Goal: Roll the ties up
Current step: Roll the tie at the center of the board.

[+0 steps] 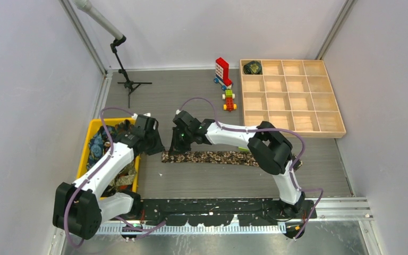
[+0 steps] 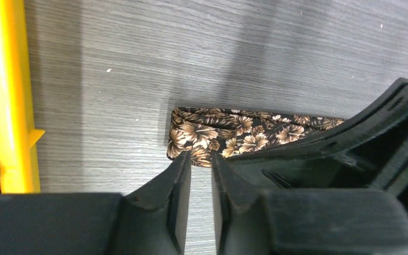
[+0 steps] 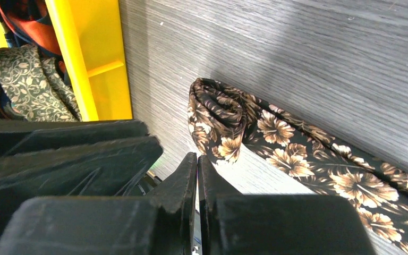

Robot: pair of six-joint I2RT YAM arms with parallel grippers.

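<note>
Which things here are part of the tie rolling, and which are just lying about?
Job:
- flowered tie, roll begun at one end
- loose ties in the yellow bin
- rolled tie in a corner cell of the wooden tray

Lying about:
- red-and-white brick tower
- small colourful toy
- tripod stand

A tie (image 1: 212,157) lies stretched left to right on the table (image 1: 191,101), its left end just right of a bin (image 1: 86,144) holding more ties (image 1: 98,149). Behind, to the right, stands a compartment tray (image 1: 297,133) with a rolled tie (image 1: 253,67) in its far-left cell and toy bricks (image 1: 224,74) just left of it.
</note>
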